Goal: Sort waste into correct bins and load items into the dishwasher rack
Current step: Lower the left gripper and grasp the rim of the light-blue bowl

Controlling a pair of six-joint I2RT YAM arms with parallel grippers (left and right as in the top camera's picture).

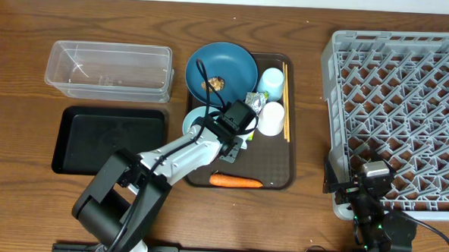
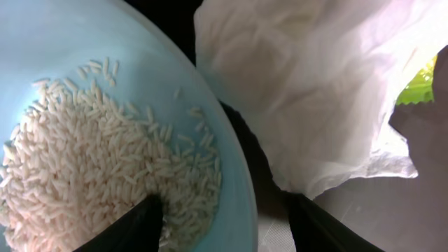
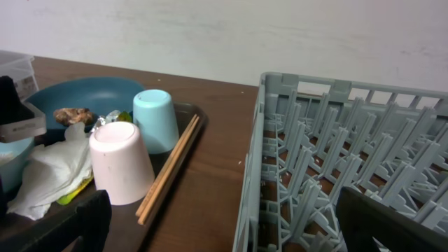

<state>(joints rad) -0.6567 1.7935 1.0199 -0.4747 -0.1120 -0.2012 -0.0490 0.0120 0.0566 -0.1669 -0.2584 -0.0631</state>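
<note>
The small pale blue bowl [image 2: 105, 42] holds white rice grains [image 2: 91, 168] on the brown serving tray [image 1: 276, 170]. My left gripper [image 2: 224, 210] is open and straddles the bowl's rim, one finger in the rice and one outside by a crumpled white napkin [image 2: 308, 91]. The large dark blue bowl [image 1: 231, 62] holds a brown food lump [image 1: 215, 84]. The light blue cup [image 1: 271, 82], white cup [image 1: 271, 118], chopsticks [image 1: 286, 102], wrapper [image 1: 253, 100] and carrot [image 1: 236, 181] are on the tray. My right gripper [image 3: 224, 210] is open and empty by the grey rack [image 1: 407, 111].
The clear tub [image 1: 109, 70] stands at the back left, with the shallow black tray [image 1: 110, 140] in front of it. The rack's left wall lies between my right fingers. Bare wood separates tray and rack.
</note>
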